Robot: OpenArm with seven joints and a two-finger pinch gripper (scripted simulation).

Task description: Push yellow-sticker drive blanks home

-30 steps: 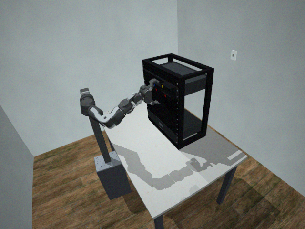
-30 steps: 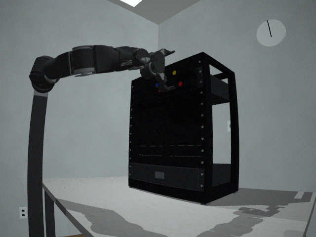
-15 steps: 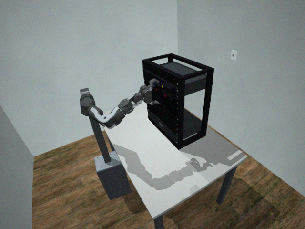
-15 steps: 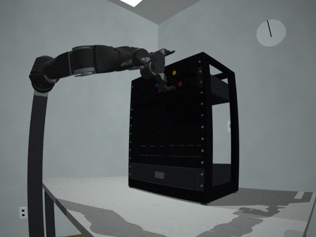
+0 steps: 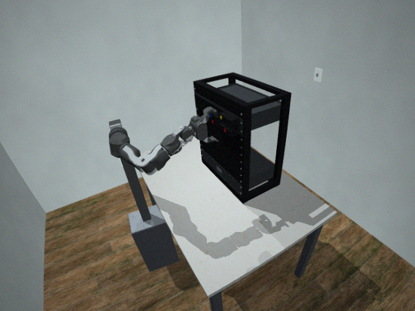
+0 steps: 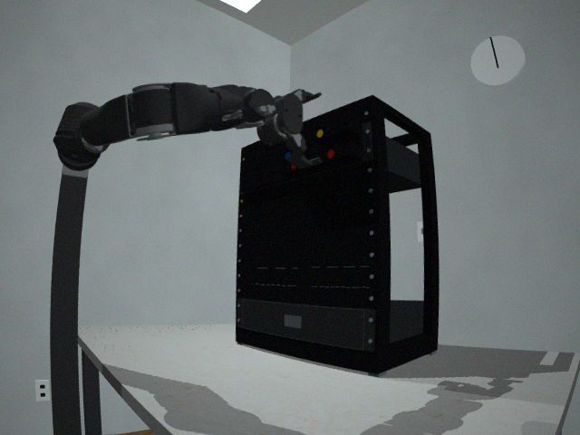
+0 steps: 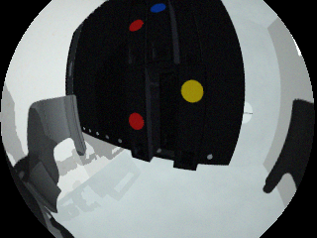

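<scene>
The black rack (image 5: pixel 241 133) stands on the white table. Near the top of its front, four drive blanks carry stickers: yellow (image 5: pixel 220 116), blue (image 5: pixel 210 115) and two red (image 5: pixel 224 129) (image 5: pixel 212 122). In the wrist view the yellow sticker (image 7: pixel 192 90) lies between my fingers, with red stickers (image 7: pixel 137 121) (image 7: pixel 137 26) and a blue one (image 7: pixel 158 8) to its left and above. My gripper (image 5: pixel 210 124) is open and empty, a short way in front of the chassis front. It also shows in the exterior view (image 6: pixel 311 129), left of the yellow sticker (image 6: pixel 319 133).
A grey panel (image 6: pixel 299 323) closes the rack's bottom bay. A shelf unit (image 5: pixel 248 100) sits in the rack's top. The arm's post and base (image 5: pixel 152 237) stand beside the table's left edge.
</scene>
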